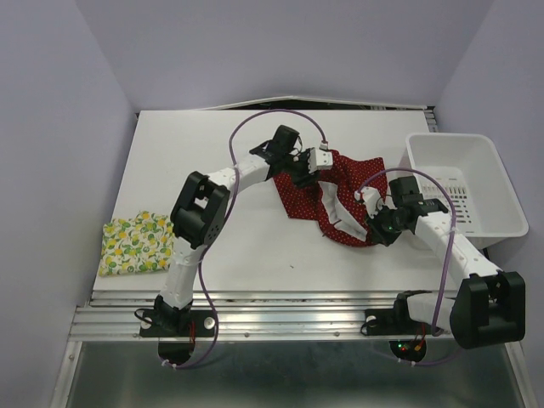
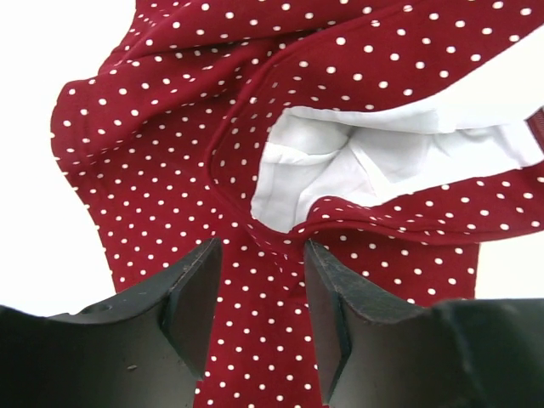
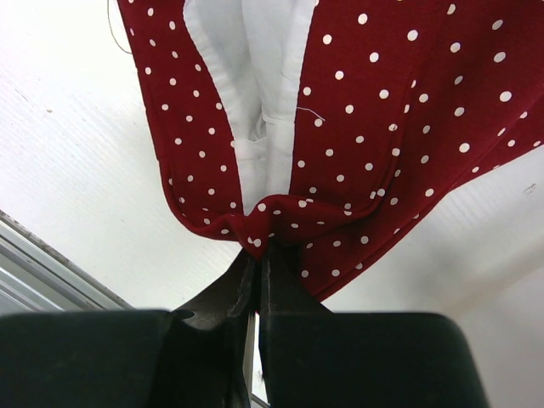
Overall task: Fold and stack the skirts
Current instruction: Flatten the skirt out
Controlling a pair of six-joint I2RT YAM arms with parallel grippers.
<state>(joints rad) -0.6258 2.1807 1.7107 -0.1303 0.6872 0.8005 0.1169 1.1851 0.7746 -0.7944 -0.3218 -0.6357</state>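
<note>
1. Red dotted skirt [image 1: 340, 197]: dark red with small white dots and a white lining showing. It lies crumpled on the worktop [image 1: 255, 246], right of centre. In the overhead view its long axis runs roughly from 10 o'clock to 4 o'clock.
2. Right fingers [image 3: 259, 272]: pressed together on a puckered fold of the skirt's edge at the 4 o'clock end. In the wrist view the cloth and lining run away toward 12 o'clock.
3. Left fingers [image 2: 202, 268]: about half spread at the skirt's 10 o'clock end, with flat dotted cloth showing in the gap. The cloth does not look pinched. The lining pocket opens toward 1 o'clock of them.
4. Governing relation: one arm stands at each end of the long axis. The right end is secured and the left is not. Judged next move: the left fingers need to close on the cloth directly under them before any spreading or folding.
5. Lemon skirt [image 1: 136, 242]: pale, with a yellow and green print. It sits as a compact rectangle near the worktop's 8 o'clock edge, well apart from the red one, and is judged already folded.
6. White bin [image 1: 463, 161]: at 3 o'clock, just beyond the right arm.
7. Not determinable:
   - which edge is waistband and which is hem;
   - how far the pinched end is lifted off the worktop;
   - the part of the skirt's right end that is crossed by the right arm and a purple cable [image 1: 374, 174].
</note>
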